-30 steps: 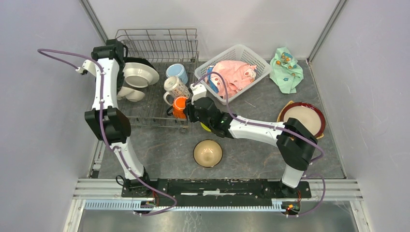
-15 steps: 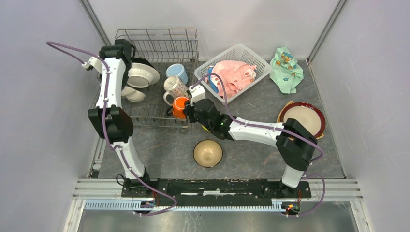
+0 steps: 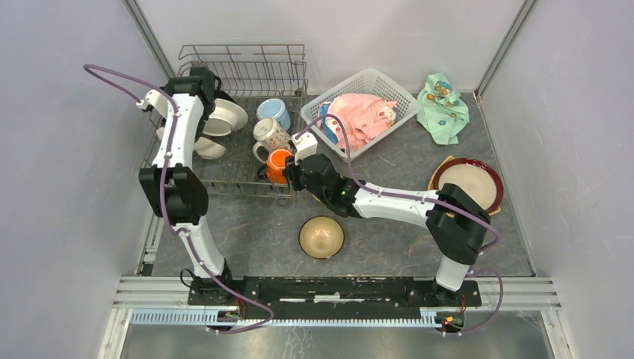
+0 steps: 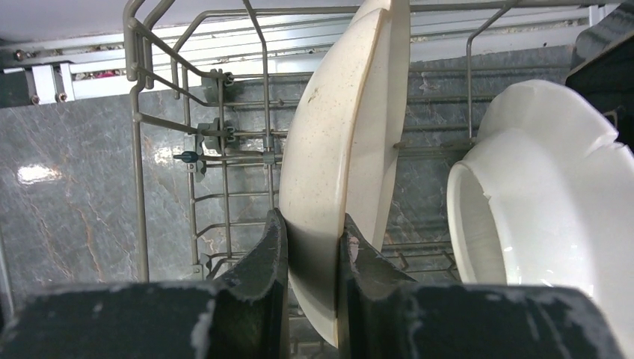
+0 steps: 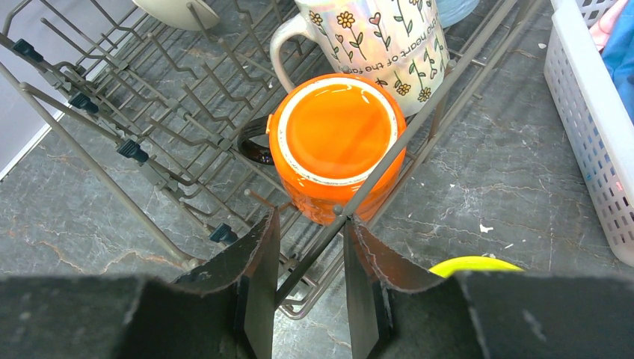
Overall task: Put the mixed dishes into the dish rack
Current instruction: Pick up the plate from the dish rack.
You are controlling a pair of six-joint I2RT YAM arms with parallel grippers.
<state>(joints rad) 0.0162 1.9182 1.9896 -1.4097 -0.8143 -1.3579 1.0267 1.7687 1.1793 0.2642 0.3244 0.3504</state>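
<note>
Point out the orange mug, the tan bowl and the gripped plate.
orange mug [image 5: 336, 138]: right wrist view, its top face.
tan bowl [image 3: 321, 237]: top view, its inside.
plate [image 4: 321, 172]: left wrist view, its broad face.

The dish rack [image 3: 247, 71] sat at the far left of the worktop [image 3: 404, 243]. Along its right side three mugs sat in a row from front to back: the near mug [image 3: 278, 166], the middle mug [image 3: 271, 134] behind it, and the far mug [image 3: 274, 112] behind that. In its left half an upright plate [image 4: 336, 172] stood on edge among the tines, with a second dish [image 4: 553, 217] just beside it. A lattice basket [image 3: 395, 85] lay right of the rack with a cloth [image 3: 362, 116] in it. A second cloth [image 3: 442, 108] lay further right on the worktop. A loose bowl [image 3: 321, 237] rested in front of the rack, and stacked plates [image 3: 469, 183] lay near the right edge.
</note>
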